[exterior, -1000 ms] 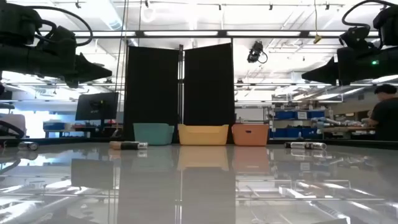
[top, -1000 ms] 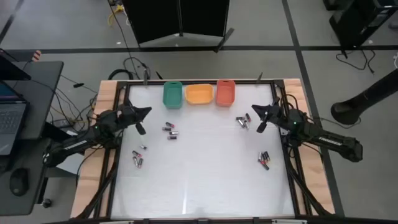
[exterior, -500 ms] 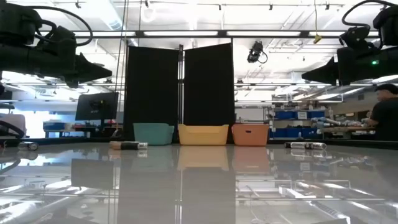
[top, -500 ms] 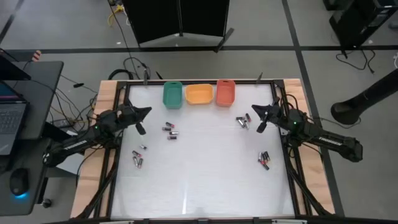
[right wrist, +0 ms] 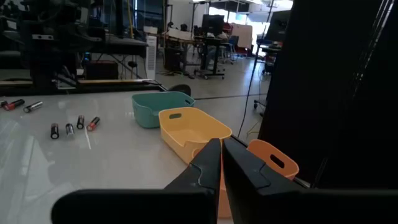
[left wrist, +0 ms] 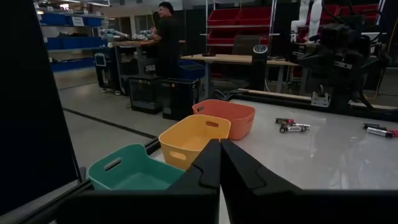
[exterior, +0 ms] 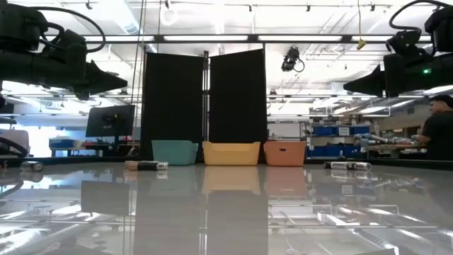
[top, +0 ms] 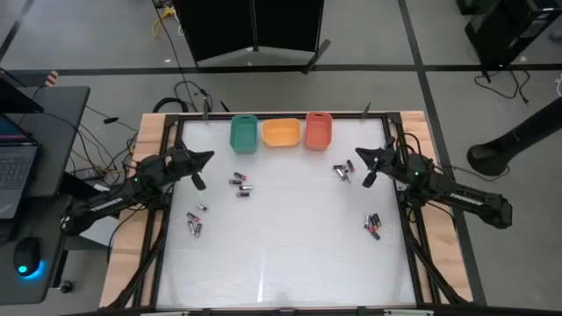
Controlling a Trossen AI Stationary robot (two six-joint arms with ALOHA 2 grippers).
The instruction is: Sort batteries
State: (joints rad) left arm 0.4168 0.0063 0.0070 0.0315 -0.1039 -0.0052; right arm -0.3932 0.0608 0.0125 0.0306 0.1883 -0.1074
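Small dark and silvery cylindrical batteries, some red-banded, are lying in four loose clusters on the white glossy tabletop: one near the green plastic tray, one by the red-orange tray, and one toward each side edge. A yellow tray is sitting between those two trays. The left gripper is hovering at the left edge, jaws closed and empty. The right gripper is hovering opposite, jaws likewise closed on nothing.
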